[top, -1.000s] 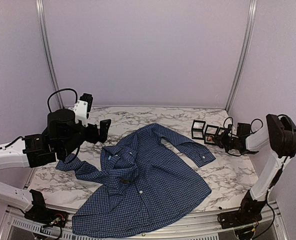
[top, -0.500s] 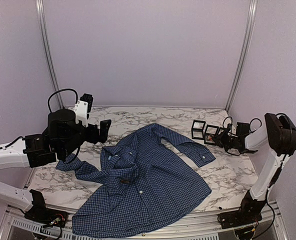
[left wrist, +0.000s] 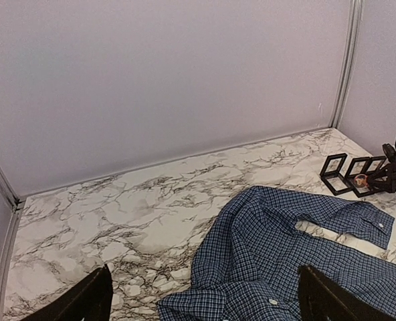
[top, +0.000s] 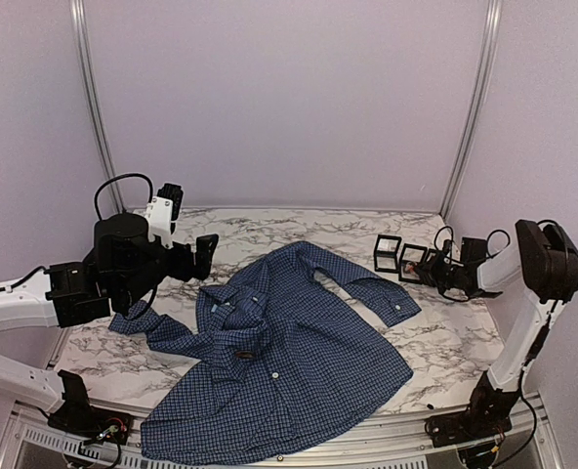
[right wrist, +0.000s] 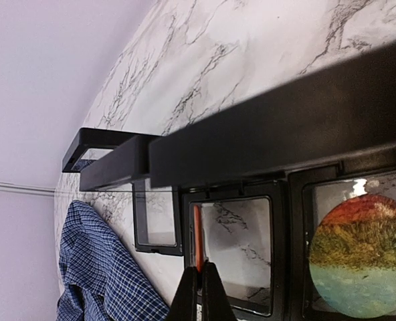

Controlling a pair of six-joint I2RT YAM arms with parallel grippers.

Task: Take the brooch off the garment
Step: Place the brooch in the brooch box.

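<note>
Over the left edge of the worktop point(top: 445, 342) the left pincer point(top: 199, 256) is hovering above the marble. Its fingers are standing as far apart as they go, with nothing between them. It is sitting just where it was a second ago, so this arm is only waiting.

The shirt point(top: 289, 362) is lying crumpled across the middle, its hem reaching the near edge and one sleeve stretching toward the far right corner. It has not shifted either. No brooch is showing plainly on it, and a small dark spot point(top: 240, 354) below the collar is too small to read.

Toward the far right corner a row of small black frames point(top: 402, 256) is standing just beyond the sleeve's cuff. The one change is happening here: over the last second the right arm has been edging slightly closer to the frames. The right pincer point(right wrist: 200, 275) is pressed together and appears to be nipping a thin orange sliver point(right wrist: 196, 244), which is sticking up from its tips in front of an empty frame. Whether that is the brooch seen edge-on I cannot tell. A round orange-and-teal disc point(right wrist: 362, 257) is already sitting in the neighbouring frame. By the look of it, the pulling-off is done and this arm is now setting its piece down, well apart from the shirt.
</note>
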